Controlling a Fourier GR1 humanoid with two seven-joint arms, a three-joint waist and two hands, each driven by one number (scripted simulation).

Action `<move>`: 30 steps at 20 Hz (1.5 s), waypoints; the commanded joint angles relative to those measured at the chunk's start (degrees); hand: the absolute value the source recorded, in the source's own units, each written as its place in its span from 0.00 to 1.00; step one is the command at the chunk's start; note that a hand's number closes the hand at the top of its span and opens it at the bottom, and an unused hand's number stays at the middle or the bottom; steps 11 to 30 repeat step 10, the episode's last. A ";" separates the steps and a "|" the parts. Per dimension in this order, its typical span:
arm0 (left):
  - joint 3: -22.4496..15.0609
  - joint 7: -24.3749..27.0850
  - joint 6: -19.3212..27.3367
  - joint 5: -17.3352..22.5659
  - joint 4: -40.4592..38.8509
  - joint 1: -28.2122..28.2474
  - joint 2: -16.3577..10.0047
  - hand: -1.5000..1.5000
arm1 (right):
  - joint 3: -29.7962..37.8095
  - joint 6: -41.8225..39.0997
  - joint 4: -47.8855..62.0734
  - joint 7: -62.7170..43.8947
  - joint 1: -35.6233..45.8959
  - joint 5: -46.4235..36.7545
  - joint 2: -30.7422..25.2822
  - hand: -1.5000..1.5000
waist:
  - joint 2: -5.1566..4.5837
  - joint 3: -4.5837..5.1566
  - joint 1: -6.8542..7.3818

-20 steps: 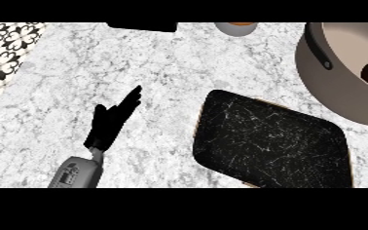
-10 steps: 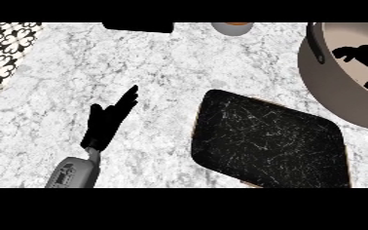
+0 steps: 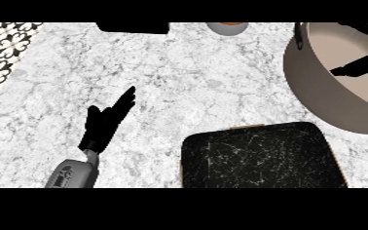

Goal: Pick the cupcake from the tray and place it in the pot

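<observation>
Right hand (image 3: 354, 68) hangs over the pot (image 3: 310, 85), far right; whether it is clamped on anything cannot be told. No cupcake shows on the near tray (image 3: 259, 161). Probably the placing step; next, release inside. Left hand (image 3: 101, 126) rests open, near left.

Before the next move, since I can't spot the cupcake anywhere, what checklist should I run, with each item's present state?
1. No cupcake left on the tray: ok, none shows.
2. The cupcake inside the pot: cannot tell, none visible.
3. The right robot hand over the pot: ok.
4. The right robot hand holding anything: cannot tell.
5. The left robot hand clear of the tray: ok, open on the counter.
</observation>
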State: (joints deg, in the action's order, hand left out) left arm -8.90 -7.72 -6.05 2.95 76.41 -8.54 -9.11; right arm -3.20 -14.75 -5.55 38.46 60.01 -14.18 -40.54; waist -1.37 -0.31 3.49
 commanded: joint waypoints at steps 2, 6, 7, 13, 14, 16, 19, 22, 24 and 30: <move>0.53 -0.39 -1.09 0.77 0.78 0.54 -0.82 0.50 | 9.26 -2.58 3.79 -1.47 0.99 8.82 -5.36 0.00 | -0.38 -0.07 0.19; 1.07 -0.25 -0.93 0.80 -1.07 -1.04 -0.36 0.50 | 13.14 -6.26 4.39 -1.87 1.16 12.65 -9.98 0.00 | -0.68 -0.07 -0.31; -0.37 0.54 -0.12 -0.57 0.56 0.32 0.21 0.50 | 14.21 -5.76 4.61 -4.22 2.84 13.71 -10.59 0.00 | -0.51 -0.06 0.48; 1.02 -1.62 -0.62 1.09 0.73 -1.49 0.02 0.50 | 15.86 -9.56 4.71 -1.55 -0.43 15.41 -13.29 0.00 | -0.88 -0.22 0.26; 1.02 -1.62 -0.62 1.09 0.73 -1.49 0.02 0.50 | 15.86 -9.56 4.71 -1.55 -0.43 15.41 -13.29 0.00 | -0.88 -0.22 0.26; 1.02 -1.62 -0.62 1.09 0.73 -1.49 0.02 0.50 | 15.86 -9.56 4.71 -1.55 -0.43 15.41 -13.29 0.00 | -0.88 -0.22 0.26; 1.02 -1.62 -0.62 1.09 0.73 -1.49 0.02 0.50 | 15.86 -9.56 4.71 -1.55 -0.43 15.41 -13.29 0.00 | -0.88 -0.22 0.26; 1.02 -1.62 -0.62 1.09 0.73 -1.49 0.02 0.50 | 15.86 -9.56 4.71 -1.55 -0.43 15.41 -13.29 0.00 | -0.88 -0.22 0.26; 1.02 -1.62 -0.62 1.09 0.73 -1.49 0.02 0.50 | 15.86 -9.56 4.71 -1.55 -0.43 15.41 -13.29 0.00 | -0.88 -0.22 0.26; 1.02 -1.62 -0.62 1.09 0.73 -1.49 0.02 0.50 | 15.86 -9.56 4.71 -1.55 -0.43 15.41 -13.29 0.00 | -0.88 -0.22 0.26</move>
